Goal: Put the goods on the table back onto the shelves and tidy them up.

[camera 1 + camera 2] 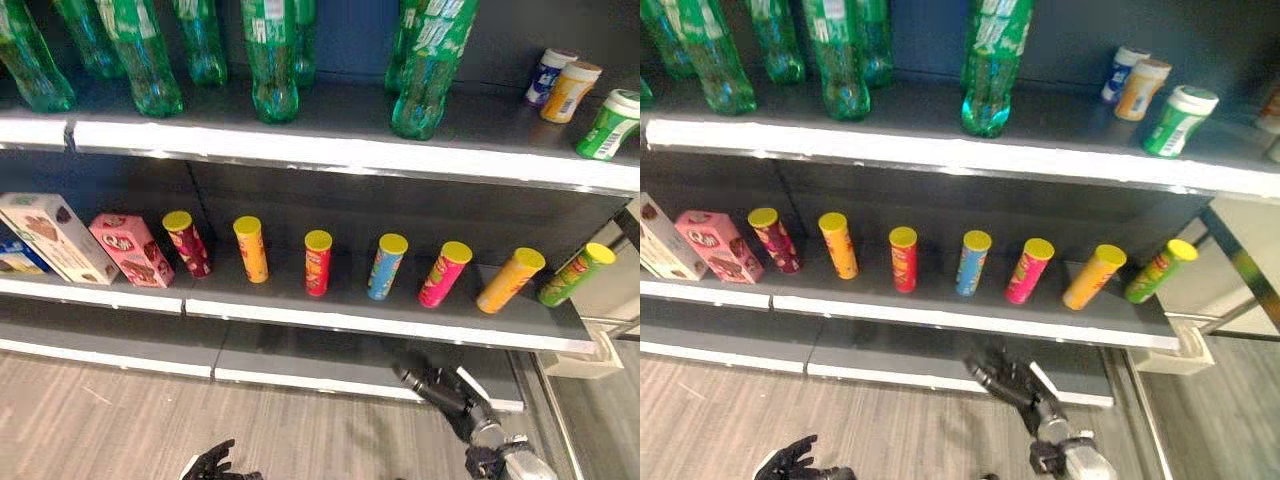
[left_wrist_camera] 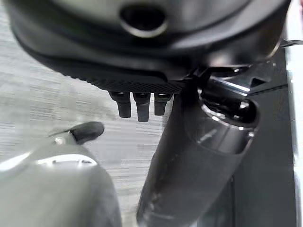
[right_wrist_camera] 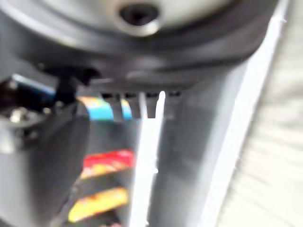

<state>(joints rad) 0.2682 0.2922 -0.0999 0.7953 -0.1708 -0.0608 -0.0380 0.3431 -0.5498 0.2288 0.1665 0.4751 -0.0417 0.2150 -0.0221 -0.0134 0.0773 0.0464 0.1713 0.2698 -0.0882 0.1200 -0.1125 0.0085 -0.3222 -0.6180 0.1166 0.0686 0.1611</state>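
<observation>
- Yellow-lidded tubes stand spaced along the middle shelf, lids facing up for tidy display.
- Right hand reaches low by the bottom shelf, fingers straight, empty.
- Left hand hangs loose, holding nothing.

7 cans line the middle shelf, boxes at their left.
</observation>
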